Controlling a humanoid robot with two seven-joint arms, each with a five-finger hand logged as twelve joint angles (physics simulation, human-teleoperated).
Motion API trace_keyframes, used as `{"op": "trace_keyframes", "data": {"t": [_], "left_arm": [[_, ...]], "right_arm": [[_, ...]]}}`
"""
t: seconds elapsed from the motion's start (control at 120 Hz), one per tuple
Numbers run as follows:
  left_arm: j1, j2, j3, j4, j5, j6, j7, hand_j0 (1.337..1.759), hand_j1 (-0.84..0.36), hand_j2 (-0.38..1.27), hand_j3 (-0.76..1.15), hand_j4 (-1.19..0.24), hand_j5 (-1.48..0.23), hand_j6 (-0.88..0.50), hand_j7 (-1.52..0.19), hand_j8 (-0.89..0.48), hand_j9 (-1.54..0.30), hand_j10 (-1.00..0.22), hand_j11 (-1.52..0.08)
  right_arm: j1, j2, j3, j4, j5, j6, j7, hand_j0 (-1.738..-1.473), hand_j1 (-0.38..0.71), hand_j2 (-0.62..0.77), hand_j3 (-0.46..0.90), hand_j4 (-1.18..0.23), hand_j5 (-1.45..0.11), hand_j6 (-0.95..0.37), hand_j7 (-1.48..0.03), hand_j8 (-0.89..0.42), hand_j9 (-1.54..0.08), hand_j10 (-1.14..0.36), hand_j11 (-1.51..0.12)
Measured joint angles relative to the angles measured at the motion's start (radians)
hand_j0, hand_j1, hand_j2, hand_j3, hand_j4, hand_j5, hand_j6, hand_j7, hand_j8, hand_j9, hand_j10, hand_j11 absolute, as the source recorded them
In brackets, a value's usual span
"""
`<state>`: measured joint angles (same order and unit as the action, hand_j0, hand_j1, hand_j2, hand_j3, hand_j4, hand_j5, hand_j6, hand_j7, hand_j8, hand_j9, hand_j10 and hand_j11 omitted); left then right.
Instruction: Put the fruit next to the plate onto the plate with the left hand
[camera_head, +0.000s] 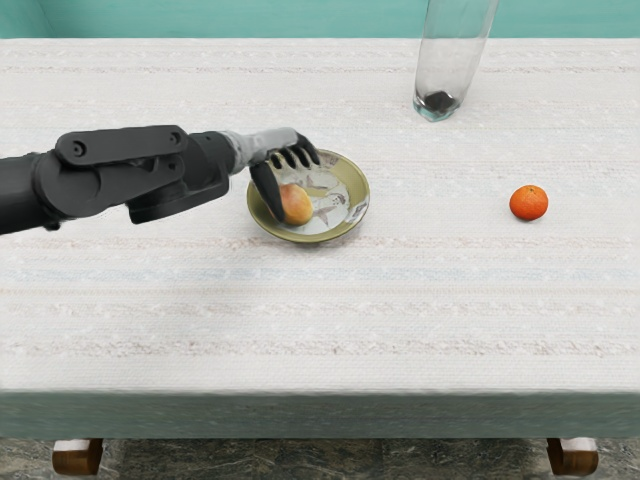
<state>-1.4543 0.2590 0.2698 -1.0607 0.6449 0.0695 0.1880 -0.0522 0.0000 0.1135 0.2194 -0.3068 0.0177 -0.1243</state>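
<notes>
A green-rimmed plate (357, 213) sits on the pale striped table (320, 320). Well to the right of the plate lies a small orange (528, 202), alone on the table. Beyond the plate and to its right stands a tall clear glass vase (447, 60) with something dark at its bottom. Neither of them is near the plate, and nothing lies between them and it.

The left arm comes in from the left of the plate, and the left hand (279, 166) hangs over the plate's left and far rim, bent downward at the wrist. The hand's dark underside lies right against the left side of the fruit (296, 204). Whether the hand clasps the fruit or only rests beside it cannot be told from this view.

The fruit, yellow-orange with a redder left flank, is inside the plate's rim, in its left half. It is nearly round, a little longer from the plate's far edge to its near edge, and no stem or tip shows.
</notes>
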Motion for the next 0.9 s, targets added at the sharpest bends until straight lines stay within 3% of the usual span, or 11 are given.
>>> {"op": "trace_keyframes", "data": {"t": [0.1, 0.225, 0.325, 0.5, 0.9], "left_arm": [[0.000, 0.172, -0.023, -0.034, -0.171, -0.005, -0.001, 1.658, -0.01, 0.12, 0.00, -0.32, -0.42, -0.30, -0.42, -0.29, -0.42, -0.31, -0.42], [0.044, 0.481, -0.048, -0.175, -0.440, -0.051, 0.001, 1.658, 0.02, 0.09, 0.00, -0.29, -0.38, -0.28, -0.38, -0.27, -0.38, -0.29, -0.38], [0.101, 0.623, -0.052, -0.274, -0.579, -0.152, 0.004, 1.658, 0.03, 0.08, 0.00, -0.28, -0.36, -0.27, -0.36, -0.27, -0.36, -0.27, -0.36], [0.106, 0.637, -0.056, -0.345, -0.651, -0.209, 0.005, 1.658, 0.03, 0.06, 0.00, -0.27, -0.35, -0.26, -0.35, -0.26, -0.35, -0.26, -0.35], [0.106, 0.637, -0.056, -0.361, -0.667, -0.221, 0.005, 1.658, 0.04, 0.05, 0.00, -0.26, -0.34, -0.26, -0.34, -0.26, -0.34, -0.26, -0.34]], "right_arm": [[0.000, 0.000, 0.000, 0.000, 0.000, 0.000, 0.000, -1.658, -0.31, -0.01, 0.00, -0.03, -0.04, -0.03, -0.04, -0.03, -0.04, -0.03, -0.04], [0.000, 0.000, 0.000, 0.000, 0.000, 0.000, 0.000, -1.658, -0.31, -0.01, 0.00, -0.03, -0.04, -0.03, -0.04, -0.03, -0.04, -0.03, -0.04], [0.000, 0.000, 0.000, 0.000, 0.000, 0.000, 0.000, -1.658, -0.31, -0.01, 0.00, -0.03, -0.04, -0.03, -0.04, -0.03, -0.04, -0.03, -0.04], [0.000, 0.000, 0.000, 0.000, 0.000, -0.001, 0.000, -1.658, -0.31, -0.01, 0.00, -0.03, -0.04, -0.03, -0.04, -0.03, -0.04, -0.03, -0.04], [0.000, 0.000, 0.000, 0.000, 0.000, -0.001, 0.000, -1.658, -0.31, -0.01, 0.00, -0.03, -0.04, -0.03, -0.04, -0.03, -0.04, -0.03, -0.04]]}}
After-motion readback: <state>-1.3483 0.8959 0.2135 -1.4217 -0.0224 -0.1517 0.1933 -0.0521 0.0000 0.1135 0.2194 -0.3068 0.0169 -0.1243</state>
